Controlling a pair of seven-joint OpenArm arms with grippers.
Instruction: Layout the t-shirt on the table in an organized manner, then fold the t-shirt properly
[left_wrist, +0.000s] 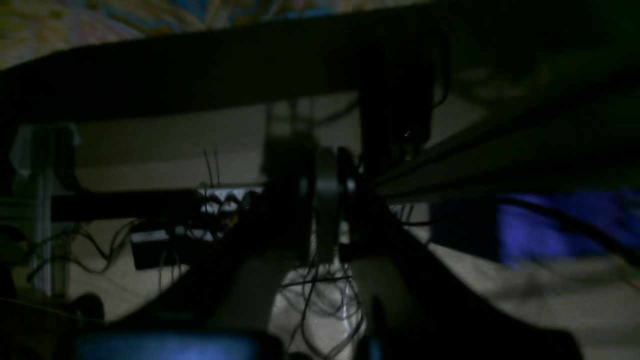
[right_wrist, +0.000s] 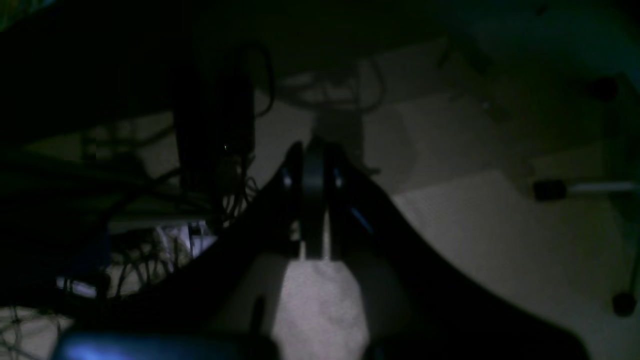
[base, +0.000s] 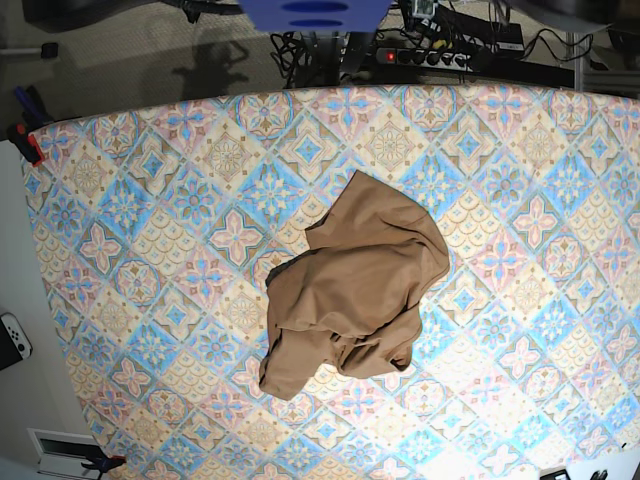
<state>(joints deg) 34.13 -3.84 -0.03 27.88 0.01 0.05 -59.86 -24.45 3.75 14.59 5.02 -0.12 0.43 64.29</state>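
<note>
So basically nothing is happening on the task yet. The t-shirt (base: 350, 285) is sitting in a crumpled heap roughly in the middle of the table (base: 120, 180) — bunched up, folded over itself, one end trailing down toward the near edge. I'm not making out sleeves or a collar in that lump, so laying it flat is going to take some sorting out first.

Neither arm is showing over the tabletop in the base view. Both wrist cameras are looking at the dim area below the table edge: carpet, a tangle of cables (left_wrist: 320, 290), what looks like a power strip (base: 440, 57) at the far side in the base view. Both arms are moving a bit above table height, well apart from the shirt.

Claws: the left gripper (left_wrist: 320, 185) is looking pressed together with nothing in it, though that view is dark and blurry. The right gripper (right_wrist: 312, 165) is reading clearer — its fingers are sitting tight against each other, pinching nothing.

My read on progress: zero done. Still to go is everything — getting the arms over the table, spreading the shirt out flat and straight, then the actual folding.
</note>
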